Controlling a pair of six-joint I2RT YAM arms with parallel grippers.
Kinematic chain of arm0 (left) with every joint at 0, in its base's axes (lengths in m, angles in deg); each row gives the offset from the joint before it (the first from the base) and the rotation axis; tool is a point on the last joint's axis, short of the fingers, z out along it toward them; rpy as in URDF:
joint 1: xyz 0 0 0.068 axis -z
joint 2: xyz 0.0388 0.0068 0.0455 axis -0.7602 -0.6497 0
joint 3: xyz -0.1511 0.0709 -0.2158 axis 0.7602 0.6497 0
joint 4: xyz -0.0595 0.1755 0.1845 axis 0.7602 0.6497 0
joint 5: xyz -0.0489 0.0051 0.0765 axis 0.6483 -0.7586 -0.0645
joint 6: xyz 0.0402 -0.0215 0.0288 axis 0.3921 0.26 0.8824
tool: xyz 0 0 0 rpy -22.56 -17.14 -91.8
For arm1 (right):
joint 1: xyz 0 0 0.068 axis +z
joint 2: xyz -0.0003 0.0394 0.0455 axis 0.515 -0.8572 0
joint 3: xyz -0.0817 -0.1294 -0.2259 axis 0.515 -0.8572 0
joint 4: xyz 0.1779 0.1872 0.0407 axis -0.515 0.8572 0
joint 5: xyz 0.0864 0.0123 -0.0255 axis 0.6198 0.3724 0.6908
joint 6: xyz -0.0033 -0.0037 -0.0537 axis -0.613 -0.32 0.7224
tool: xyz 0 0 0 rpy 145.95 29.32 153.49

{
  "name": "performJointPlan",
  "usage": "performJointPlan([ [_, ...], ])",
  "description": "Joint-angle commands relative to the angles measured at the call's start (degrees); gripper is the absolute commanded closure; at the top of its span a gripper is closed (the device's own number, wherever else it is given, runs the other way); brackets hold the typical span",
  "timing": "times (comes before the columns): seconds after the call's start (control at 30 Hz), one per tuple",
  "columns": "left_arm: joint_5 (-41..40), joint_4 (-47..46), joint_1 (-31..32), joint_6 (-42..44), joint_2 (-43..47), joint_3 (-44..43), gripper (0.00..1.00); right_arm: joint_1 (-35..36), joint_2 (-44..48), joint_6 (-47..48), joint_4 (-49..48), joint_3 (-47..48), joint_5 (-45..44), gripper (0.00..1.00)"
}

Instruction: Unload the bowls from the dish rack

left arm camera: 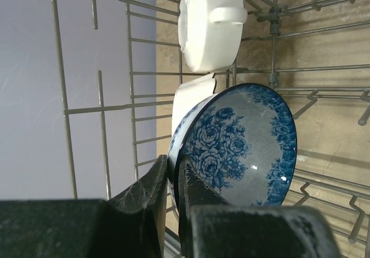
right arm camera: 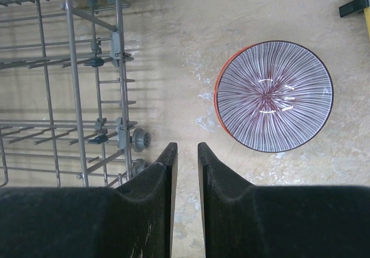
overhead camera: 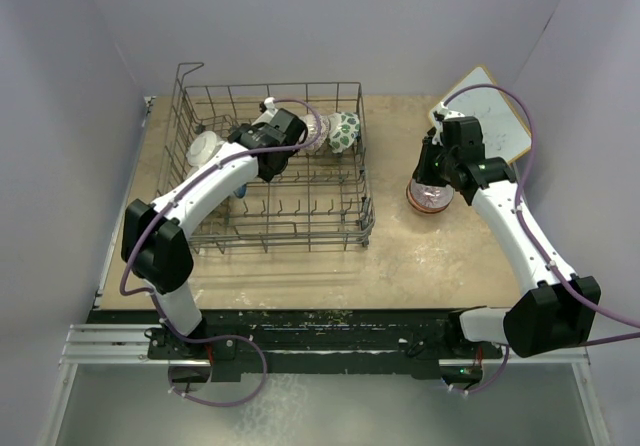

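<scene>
Right gripper [right arm camera: 188, 151]: jaws a narrow gap apart, nothing held, hovering over the table [overhead camera: 330, 266] just beside the red-rimmed striped bowl [right arm camera: 273, 96], which is set upright outside the dish rack [overhead camera: 300, 211]. Left gripper [left arm camera: 175, 164]: jaws clamped on the rim of the blue floral bowl [left arm camera: 243, 148] inside the rack. White scalloped bowl [left arm camera: 208, 26] is racked behind it; green-white bowl [overhead camera: 344, 131] is at the far side.
</scene>
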Motion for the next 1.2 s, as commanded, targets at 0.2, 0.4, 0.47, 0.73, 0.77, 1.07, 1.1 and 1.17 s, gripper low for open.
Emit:
performJointPlan([
  [0.2, -1.62, -2.44, 0.27, 2.54, 2.75, -8.14, 1.00, -0.21, 0.14, -0.09, -1.55, 1.19, 1.30, 0.77],
  [0.4, 4.04, -1.23, 0.28, 0.82, 3.41, -10.16, 1.00, -0.21, 0.12, -0.18, -0.73, 2.96, 2.85, 0.77],
  [0.47, 10.39, -0.88, 0.25, -0.08, 3.80, -11.19, 1.00, -0.21, 0.31, -0.13, 0.80, 5.53, 2.86, 0.75],
  [0.73, 36.65, -2.32, 0.27, -10.50, 5.06, -16.48, 1.00, -0.13, -1.78, 2.83, 5.64, 17.94, 6.26, 0.60],
  [0.77, 39.85, -3.10, 0.22, -12.50, 5.19, -16.83, 1.00, -0.13, -2.14, 2.95, 5.81, 18.88, 7.67, 0.58],
  [1.07, 52.47, -9.29, 2.29, -20.25, 4.36, -16.33, 1.00, 6.92, -7.60, 2.44, 7.45, 25.55, 12.02, 0.43],
  [1.1, 52.93, -9.63, 2.45, -20.49, 4.19, -16.26, 1.00, 8.18, -8.51, 2.38, 7.71, 26.28, 11.73, 0.42],
  [1.17, 53.75, -10.57, 2.68, -21.15, 4.33, -15.95, 1.00, 10.21, -10.01, 1.99, 7.65, 27.07, 11.73, 0.40],
])
